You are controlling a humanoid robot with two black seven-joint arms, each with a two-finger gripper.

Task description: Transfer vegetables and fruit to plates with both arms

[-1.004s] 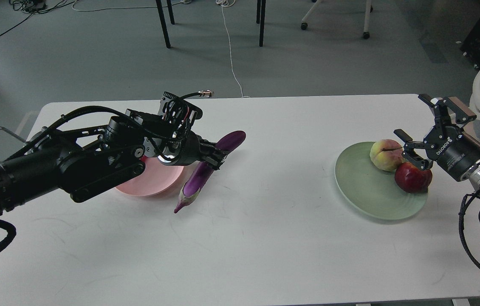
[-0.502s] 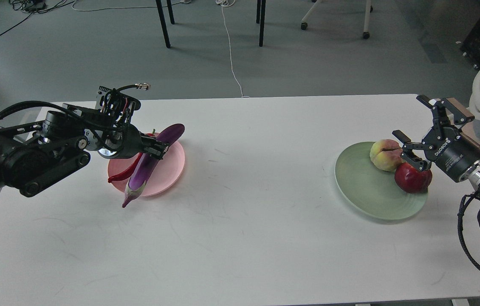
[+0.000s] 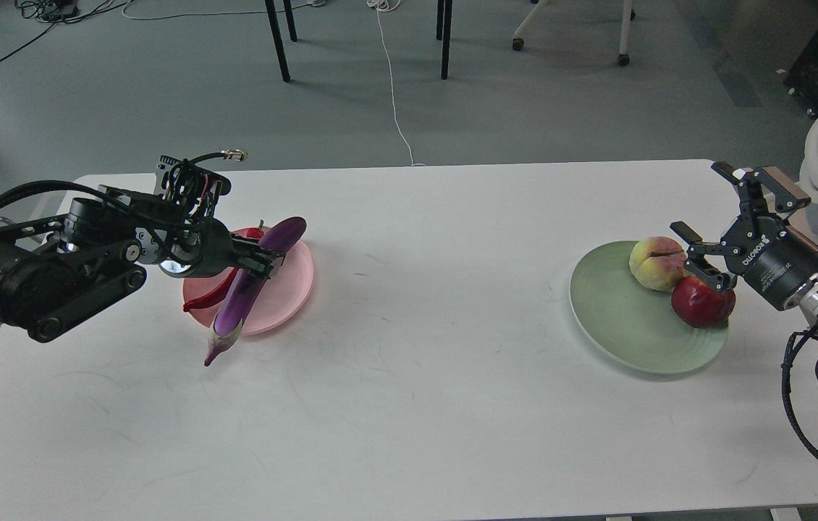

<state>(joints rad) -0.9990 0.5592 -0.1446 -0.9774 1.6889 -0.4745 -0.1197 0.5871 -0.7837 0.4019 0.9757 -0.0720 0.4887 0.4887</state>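
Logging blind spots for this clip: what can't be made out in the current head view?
- Chili pepper: partly hidden by the eggplant and the left gripper.
- Whether the eggplant rests on the pink plate: unclear.
- Whether the right gripper touches the pomegranate: unclear.
- Both arms: cut off by the edges.

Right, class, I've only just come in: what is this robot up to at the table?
It is sorting produce onto two plates. The left gripper is shut on the purple eggplant, which is over the pink plate with its pointed end past the rim; whether it rests on the plate I cannot tell. A red chili pepper already lies on that plate. On the right, the peach and the pomegranate sit on the green plate, and the right gripper is open just above the pomegranate.
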